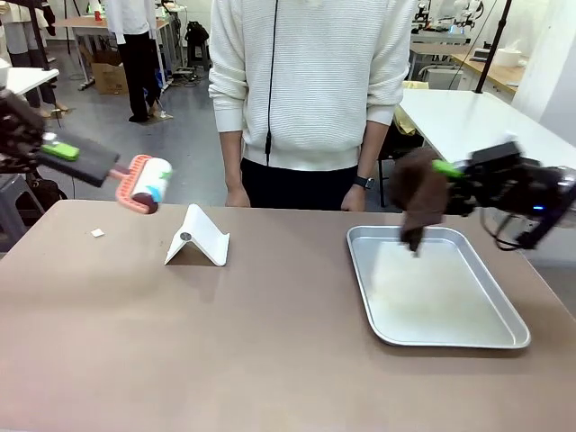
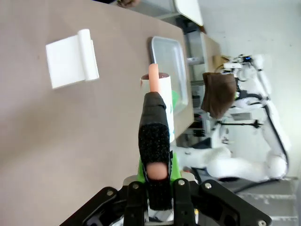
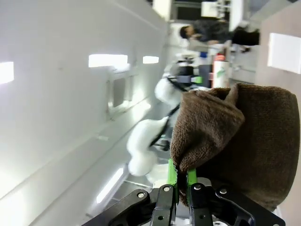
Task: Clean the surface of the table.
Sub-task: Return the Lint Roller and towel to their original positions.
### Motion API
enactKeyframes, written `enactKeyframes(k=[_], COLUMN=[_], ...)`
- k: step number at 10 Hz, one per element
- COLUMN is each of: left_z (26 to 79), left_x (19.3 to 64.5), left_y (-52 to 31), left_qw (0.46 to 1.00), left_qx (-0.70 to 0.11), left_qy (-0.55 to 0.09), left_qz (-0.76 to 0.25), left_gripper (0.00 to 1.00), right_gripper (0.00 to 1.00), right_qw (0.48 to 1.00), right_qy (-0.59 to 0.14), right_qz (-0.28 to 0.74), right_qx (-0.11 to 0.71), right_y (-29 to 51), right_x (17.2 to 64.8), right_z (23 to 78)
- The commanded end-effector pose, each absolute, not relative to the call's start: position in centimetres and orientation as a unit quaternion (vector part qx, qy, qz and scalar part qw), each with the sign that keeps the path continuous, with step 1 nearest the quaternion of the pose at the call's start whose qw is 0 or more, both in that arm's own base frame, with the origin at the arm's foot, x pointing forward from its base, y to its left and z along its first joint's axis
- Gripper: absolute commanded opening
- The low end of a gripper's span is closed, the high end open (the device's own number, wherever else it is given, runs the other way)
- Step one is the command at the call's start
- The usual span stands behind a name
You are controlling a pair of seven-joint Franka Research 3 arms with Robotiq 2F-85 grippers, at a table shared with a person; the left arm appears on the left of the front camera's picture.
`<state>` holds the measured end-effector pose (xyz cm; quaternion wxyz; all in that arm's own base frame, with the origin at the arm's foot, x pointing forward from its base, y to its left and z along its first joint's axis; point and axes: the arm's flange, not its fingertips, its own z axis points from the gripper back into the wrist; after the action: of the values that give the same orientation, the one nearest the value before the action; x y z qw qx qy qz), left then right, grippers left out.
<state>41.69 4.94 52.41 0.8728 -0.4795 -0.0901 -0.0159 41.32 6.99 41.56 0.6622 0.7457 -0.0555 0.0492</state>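
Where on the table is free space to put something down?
The table is bare across its whole near half, and between the white folded stand and the metal tray. A small white scrap lies far left. The tray fills the right side.

Behind your station you have a grey floor [image 1: 184, 135]. A white table [image 1: 472, 121] stands at the far right, workbenches [image 1: 108, 27] at the far left with a cardboard box [image 1: 110, 79] beneath. Ceiling light panels [image 3: 107, 60] are lit on a white ceiling.
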Motion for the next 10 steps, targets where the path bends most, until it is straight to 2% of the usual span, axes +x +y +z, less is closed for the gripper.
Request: enactKeyframes(k=[1,4,6,10], left_z=[52.7,51.8,49.8,46.6], left_x=[42.5,47.9,49.7,51.4], left_y=[1.0,-5.4,-8.4,-12.0], left_qw=[0.899,0.930,0.944,0.960], left_qx=[-0.424,-0.353,-0.314,-0.266], left_qy=[-0.111,-0.096,-0.096,-0.088], left_qz=[0.001,0.022,0.028,0.026], left_gripper=[0.20,0.20,0.20,0.20], right_gripper=[0.09,0.09,0.09,0.09], right_qw=[0.713,0.784,0.829,0.858], right_qy=[-0.071,-0.057,-0.068,-0.069], right_qz=[0.055,0.076,0.058,0.022], right_qx=[0.696,0.614,0.552,0.509], right_y=[12.6,19.2,21.5,21.1], right_x=[43.3,46.7,48.1,50.2], right_z=[41.0,36.7,33.3,29.8])
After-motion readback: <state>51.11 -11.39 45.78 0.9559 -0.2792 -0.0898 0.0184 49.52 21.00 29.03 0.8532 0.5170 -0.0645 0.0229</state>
